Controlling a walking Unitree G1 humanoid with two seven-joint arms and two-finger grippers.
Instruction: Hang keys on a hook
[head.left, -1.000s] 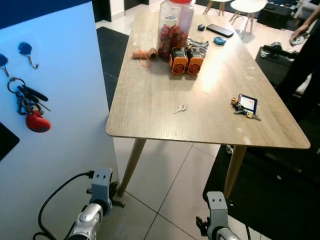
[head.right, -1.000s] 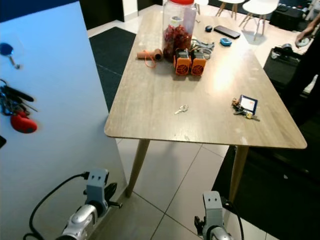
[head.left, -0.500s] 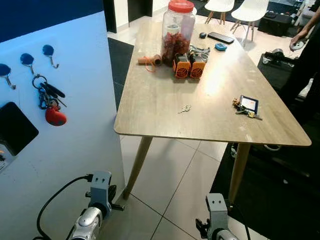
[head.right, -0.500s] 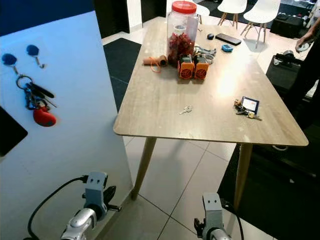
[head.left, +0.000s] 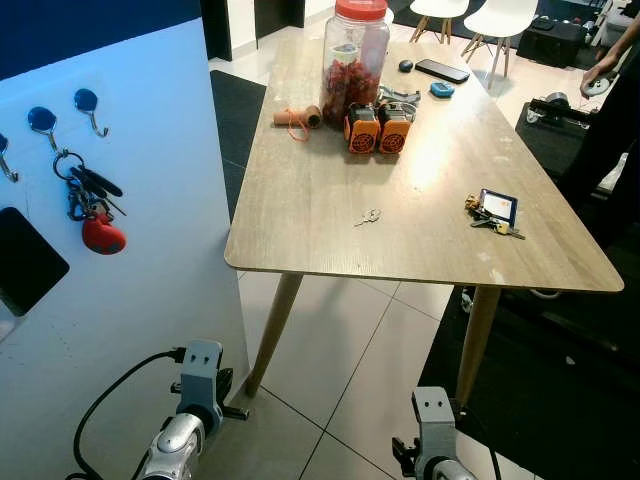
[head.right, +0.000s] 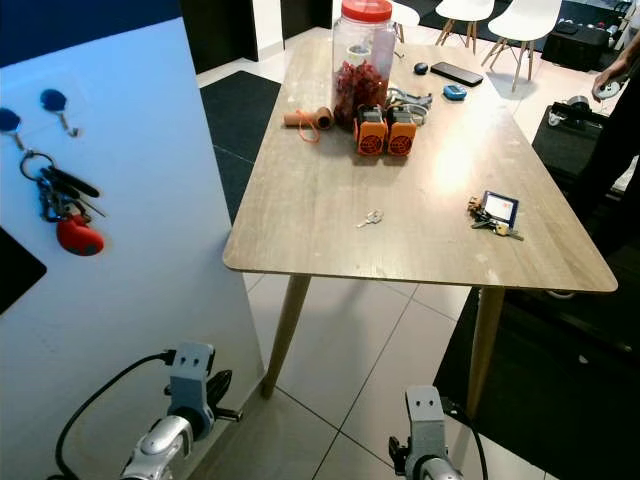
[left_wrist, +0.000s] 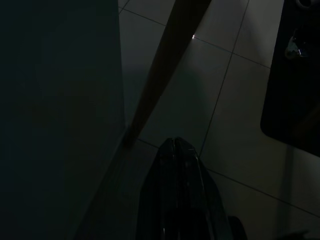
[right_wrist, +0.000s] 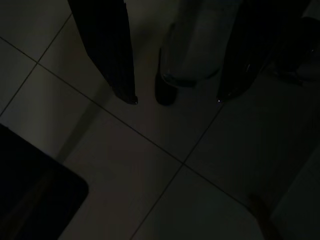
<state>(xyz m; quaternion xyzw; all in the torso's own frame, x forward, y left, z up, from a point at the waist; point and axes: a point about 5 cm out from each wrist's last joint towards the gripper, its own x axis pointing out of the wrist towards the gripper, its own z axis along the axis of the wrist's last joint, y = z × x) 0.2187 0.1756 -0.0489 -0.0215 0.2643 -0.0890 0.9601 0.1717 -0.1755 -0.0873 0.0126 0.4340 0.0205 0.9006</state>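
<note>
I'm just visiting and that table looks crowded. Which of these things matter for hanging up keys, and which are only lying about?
For the job:
small key
key bunch with tag
blue hooks

Lying about:
red-lidded jar
orange gadgets
phone
twine spool

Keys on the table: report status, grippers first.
Left gripper shut, right gripper open, both low over the floor. Small key mid-table, key bunch near right edge. Free hook on the board.

sharp bright head views, glare on table (head.left: 440, 150), dark wrist views
</note>
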